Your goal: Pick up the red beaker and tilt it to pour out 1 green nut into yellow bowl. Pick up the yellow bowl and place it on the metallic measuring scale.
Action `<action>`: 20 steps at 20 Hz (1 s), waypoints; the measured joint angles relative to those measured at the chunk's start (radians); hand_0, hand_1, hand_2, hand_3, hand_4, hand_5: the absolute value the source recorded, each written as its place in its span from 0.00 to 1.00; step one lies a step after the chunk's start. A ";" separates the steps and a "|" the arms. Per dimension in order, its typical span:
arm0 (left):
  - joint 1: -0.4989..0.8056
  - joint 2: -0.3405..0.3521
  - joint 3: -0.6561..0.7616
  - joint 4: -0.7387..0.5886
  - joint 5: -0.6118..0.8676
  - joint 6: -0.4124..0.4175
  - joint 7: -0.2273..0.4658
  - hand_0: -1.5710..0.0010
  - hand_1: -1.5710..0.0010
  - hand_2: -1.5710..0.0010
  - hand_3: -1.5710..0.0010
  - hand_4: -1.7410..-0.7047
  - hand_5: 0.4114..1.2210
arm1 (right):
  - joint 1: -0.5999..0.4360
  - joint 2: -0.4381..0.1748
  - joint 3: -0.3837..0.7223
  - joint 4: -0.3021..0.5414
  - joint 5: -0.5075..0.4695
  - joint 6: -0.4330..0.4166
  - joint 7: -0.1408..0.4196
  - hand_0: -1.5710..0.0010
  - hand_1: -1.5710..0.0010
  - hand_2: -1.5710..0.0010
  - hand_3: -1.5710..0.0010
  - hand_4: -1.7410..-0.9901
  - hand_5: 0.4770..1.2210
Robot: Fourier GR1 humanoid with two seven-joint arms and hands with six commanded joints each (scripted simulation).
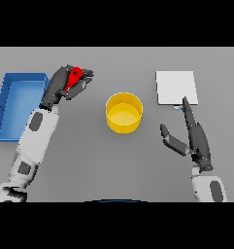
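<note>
We saw L hand [65, 85] clamped on red beaker [73, 78], left of yellow bowl [124, 113]; R hand [193, 138] fingers straight, apart, only index tip at scale's front edge; blue tray [16, 104] far left.

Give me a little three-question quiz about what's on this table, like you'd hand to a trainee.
1. True or false: the red beaker is standing on the table by itself.
2. Which hand is shut on the beaker?
A. the left hand
B. the right hand
C. neither
3. Fill in: the yellow bowl sits between the blue tray and the white ____.

Key:
1. False; the left hand's fingers are curled round it.
2. A; the right hand is open, its fingers straight, near the scale's front edge.
3. Scale; it is a flat white plate with nothing on it.
</note>
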 measured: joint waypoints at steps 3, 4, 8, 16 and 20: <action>-0.033 0.042 -0.090 -0.008 -0.106 -0.035 0.041 0.00 0.00 0.00 0.00 0.00 0.88 | 0.008 0.010 0.012 -0.004 0.005 0.003 0.000 1.00 1.00 1.00 1.00 0.74 0.25; -0.052 0.043 -0.124 -0.006 -0.148 -0.037 0.070 0.00 0.00 0.00 0.00 0.00 0.89 | 0.010 0.005 0.012 -0.012 0.004 0.007 0.004 1.00 1.00 1.00 1.00 0.75 0.25; -0.127 0.079 -0.238 0.006 -0.286 -0.085 0.116 0.00 0.00 0.00 0.00 0.00 0.93 | 0.012 0.016 0.023 -0.021 0.001 0.014 0.012 1.00 1.00 1.00 1.00 0.75 0.26; -0.281 0.111 -0.484 0.073 -0.573 -0.235 0.161 0.00 0.00 0.00 0.12 0.03 0.99 | 0.003 0.019 0.006 -0.029 -0.026 0.016 0.057 1.00 1.00 1.00 1.00 0.73 0.26; -0.367 0.117 -0.580 0.149 -0.673 -0.295 0.102 0.00 0.00 0.00 0.18 0.02 0.99 | 0.015 0.037 0.002 -0.022 -0.061 0.029 0.048 1.00 1.00 1.00 1.00 0.71 0.22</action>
